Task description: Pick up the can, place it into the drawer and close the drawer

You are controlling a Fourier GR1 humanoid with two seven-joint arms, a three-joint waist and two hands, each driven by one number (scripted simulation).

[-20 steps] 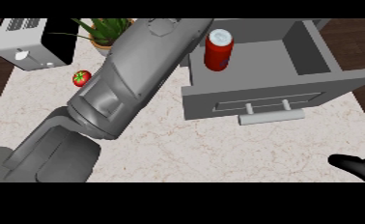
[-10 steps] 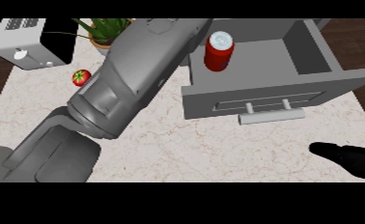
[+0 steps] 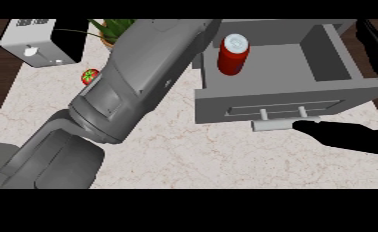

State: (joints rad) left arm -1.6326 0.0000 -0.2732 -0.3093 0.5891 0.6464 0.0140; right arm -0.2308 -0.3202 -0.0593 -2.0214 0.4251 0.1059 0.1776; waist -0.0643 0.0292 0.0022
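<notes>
Since the earlier frame, right hand [image 3: 341, 135], fingers straight, is brought up to drawer [image 3: 273, 107] handle [image 3: 272, 124]; can [image 3: 233, 55] is seen upright inside.

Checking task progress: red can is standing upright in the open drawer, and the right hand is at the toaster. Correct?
Not quite. The head view shows the red can standing upright in the open drawer, but the right hand is at the drawer's handle, not the toaster, which sits at the counter's far left.
</notes>
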